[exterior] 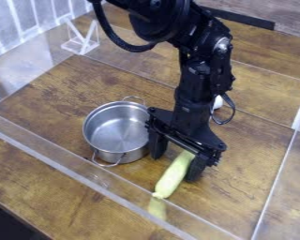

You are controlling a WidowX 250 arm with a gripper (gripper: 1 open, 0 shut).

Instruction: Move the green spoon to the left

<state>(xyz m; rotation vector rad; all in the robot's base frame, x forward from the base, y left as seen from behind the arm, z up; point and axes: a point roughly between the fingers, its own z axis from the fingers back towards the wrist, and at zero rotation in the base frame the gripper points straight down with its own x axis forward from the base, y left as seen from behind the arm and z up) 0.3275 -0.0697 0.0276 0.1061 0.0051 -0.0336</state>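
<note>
Camera, 1 steel pot (120,130) empty, tool (182,149) released over green spoon (172,176)

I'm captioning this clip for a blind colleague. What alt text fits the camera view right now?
A black robot arm's open gripper points down over the upper end of a yellow-green spoon lying on a wooden table. An empty silver pot stands just left of the gripper, and a clear plastic barrier edges the table.

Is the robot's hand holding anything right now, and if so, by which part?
Nothing is held. The hand is open, low over the upper end of the green spoon, which lies on the table.
</note>
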